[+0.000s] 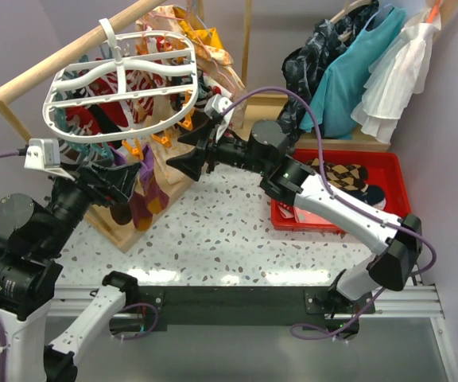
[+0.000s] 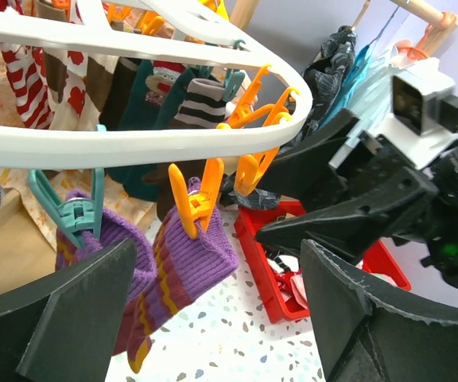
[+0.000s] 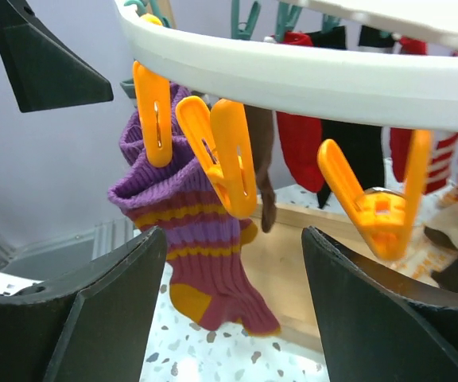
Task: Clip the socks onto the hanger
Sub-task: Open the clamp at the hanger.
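The white oval hanger (image 1: 122,76) hangs from the wooden rail, with teal and orange clips under its rim. Several socks hang clipped beneath it. A purple sock with yellow stripes (image 1: 145,191) hangs from an orange clip (image 2: 193,195) at the near rim; it also shows in the right wrist view (image 3: 201,239). My left gripper (image 1: 130,179) is open and empty, just left of that sock. My right gripper (image 1: 193,151) is open and empty, just right of it under the rim (image 3: 308,72). More socks, one argyle (image 1: 344,177), lie in the red bin (image 1: 400,187).
A long wooden rail (image 1: 62,60) and its wooden frame (image 1: 118,227) stand behind and below the hanger. Teal and white dresses (image 1: 372,72) hang at the back right. Floral cloth pieces (image 1: 205,44) hang behind the hanger. The speckled tabletop (image 1: 213,239) lies in front.
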Robot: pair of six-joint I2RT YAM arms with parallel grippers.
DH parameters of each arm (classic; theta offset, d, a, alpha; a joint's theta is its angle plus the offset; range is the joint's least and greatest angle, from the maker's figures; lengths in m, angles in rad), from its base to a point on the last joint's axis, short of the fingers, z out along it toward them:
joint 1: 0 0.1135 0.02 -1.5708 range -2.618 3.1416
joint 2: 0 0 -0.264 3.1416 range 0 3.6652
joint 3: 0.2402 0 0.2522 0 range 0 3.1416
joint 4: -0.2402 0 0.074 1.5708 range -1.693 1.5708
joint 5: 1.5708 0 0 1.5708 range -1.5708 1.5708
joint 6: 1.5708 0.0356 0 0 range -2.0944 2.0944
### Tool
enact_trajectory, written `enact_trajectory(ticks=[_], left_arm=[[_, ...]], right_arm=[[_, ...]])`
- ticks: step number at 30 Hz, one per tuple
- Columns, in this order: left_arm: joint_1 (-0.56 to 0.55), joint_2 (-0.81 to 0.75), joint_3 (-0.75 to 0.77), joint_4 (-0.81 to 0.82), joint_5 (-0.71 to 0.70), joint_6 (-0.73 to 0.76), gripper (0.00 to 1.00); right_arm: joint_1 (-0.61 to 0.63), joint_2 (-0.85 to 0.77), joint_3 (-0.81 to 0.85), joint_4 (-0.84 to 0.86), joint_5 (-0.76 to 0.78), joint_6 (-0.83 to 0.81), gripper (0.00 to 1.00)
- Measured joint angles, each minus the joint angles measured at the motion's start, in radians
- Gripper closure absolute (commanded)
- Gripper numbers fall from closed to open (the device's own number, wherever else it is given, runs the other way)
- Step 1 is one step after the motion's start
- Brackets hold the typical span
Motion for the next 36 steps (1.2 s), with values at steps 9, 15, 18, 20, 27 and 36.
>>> enact_trajectory(ticks=[9,15,18,20,27,36], left_arm=[[0.000,-0.002,0.001,-0.006,0.011,-0.008,0.12],[0.000,-0.002,0.001,-0.006,0.027,-0.009,0.12],[0.000,-0.001,0.001,-0.002,0.038,-0.009,0.13],[0.000,0.002,0.001,0.002,0.049,-0.016,0.13],[0.000,0.043,0.001,0.032,0.106,-0.043,0.13],[0.000,0.099,0.001,0.081,0.145,-0.080,0.16]], right_arm=[[-0.024,0.110,0.064,0.098,-0.086,0.035,0.27],[-0.064,0.126,0.083,0.174,-0.121,0.091,0.38],[-0.090,0.130,0.084,0.200,-0.150,0.123,0.49],[-0.100,0.136,0.092,0.207,-0.174,0.135,0.60],[-0.100,0.147,0.108,0.218,-0.262,0.169,0.89],[-0.063,0.147,0.102,0.228,-0.269,0.183,0.98]])
